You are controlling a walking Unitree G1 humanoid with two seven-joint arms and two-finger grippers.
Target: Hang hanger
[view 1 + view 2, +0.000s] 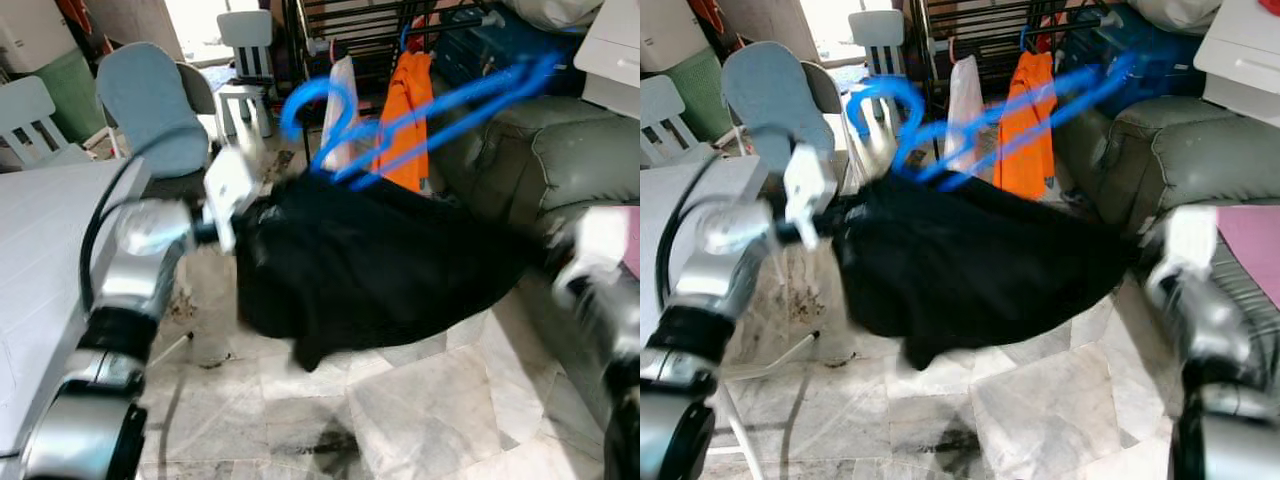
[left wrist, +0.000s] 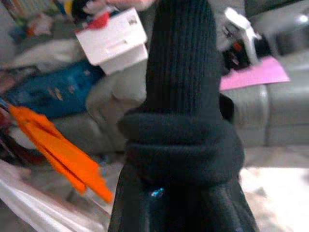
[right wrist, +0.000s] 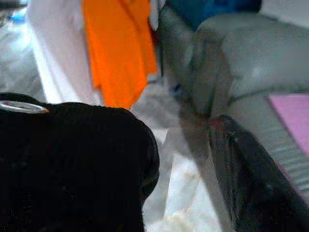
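a: out in front of the robot, above the pale marble floor [image 1: 420,410], the blue plastic hanger [image 1: 420,110] sits on top of the black knitted garment [image 1: 370,260], which is stretched between the two arms. what could go wrong?

b: starting at the left: the hanger's hook [image 1: 305,100] curls up near the left arm [image 1: 150,250], and the head views are blurred. i'd judge that a swing could slide the garment off the hanger's shoulders onto the floor, or throw the hook off its line to the dark metal clothes rack [image 1: 350,30] behind.

a: and further right?

b: an orange shirt [image 1: 405,120] and a white garment [image 1: 338,105] hang there, near where the hook points. a careless approach could snag either one. at the far right, the grey-green leather sofa [image 1: 540,150] stands near the right arm [image 1: 610,300], so that elbow has little room.

a: how do the arms sit?

b: the left arm is bent, forearm raised and reaching inward, its wrist at the cloth's left edge. the left wrist view has black knit bunched around both fingers [image 2: 181,63], so they look clamped on the garment. the right arm reaches in from the low right to the cloth's other end. in its wrist view, cloth covers one side and a dark finger [image 3: 241,174] stands bare, so i cannot tell whether that side grips.
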